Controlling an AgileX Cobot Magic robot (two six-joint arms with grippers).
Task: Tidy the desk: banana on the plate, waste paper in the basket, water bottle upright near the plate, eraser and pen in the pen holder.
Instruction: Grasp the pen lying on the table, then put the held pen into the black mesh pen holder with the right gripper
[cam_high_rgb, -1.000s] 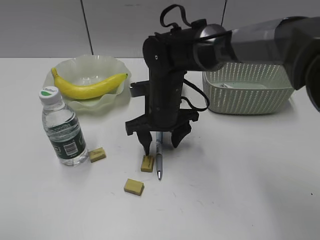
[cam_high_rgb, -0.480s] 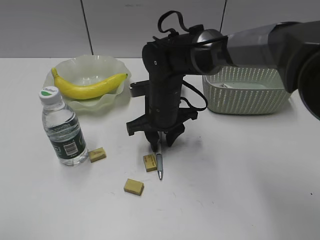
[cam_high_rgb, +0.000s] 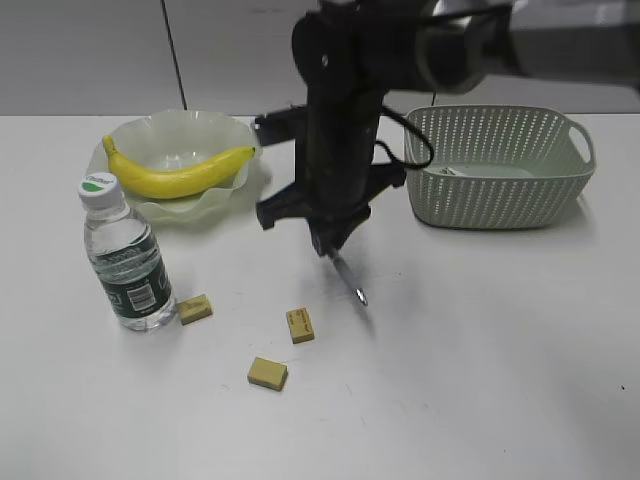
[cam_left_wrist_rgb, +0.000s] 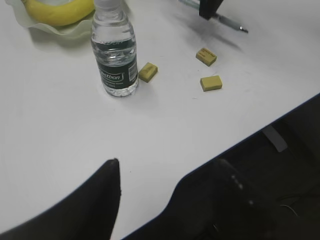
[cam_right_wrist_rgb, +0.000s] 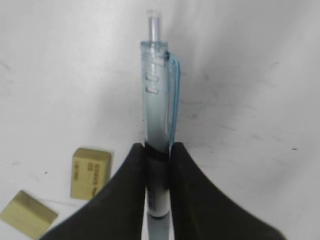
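My right gripper (cam_high_rgb: 329, 246) (cam_right_wrist_rgb: 158, 156) is shut on the translucent blue pen (cam_high_rgb: 349, 280) (cam_right_wrist_rgb: 157, 100) and holds it tilted above the white desk (cam_high_rgb: 480, 340). Three yellow erasers lie below: one (cam_high_rgb: 300, 325) (cam_right_wrist_rgb: 90, 172) under the pen, one (cam_high_rgb: 268, 373) (cam_right_wrist_rgb: 27, 214) nearer the front, one (cam_high_rgb: 195, 309) by the bottle. The water bottle (cam_high_rgb: 125, 255) (cam_left_wrist_rgb: 115, 50) stands upright in front of the plate (cam_high_rgb: 228, 127), which holds the banana (cam_high_rgb: 180, 172). My left gripper (cam_left_wrist_rgb: 165, 170) hangs open over the desk's front edge. The pen holder is out of view.
The pale green basket (cam_high_rgb: 495, 165) stands at the back right with a pale scrap (cam_high_rgb: 452, 170) in it. The left wrist view shows the three erasers (cam_left_wrist_rgb: 206, 56) and the dark drop past the desk edge (cam_left_wrist_rgb: 280, 125).
My right gripper closed on the pen and lifted it off the desk, rising and moving back. The eraser beside the pen shifted slightly. The left gripper stayed as it was.
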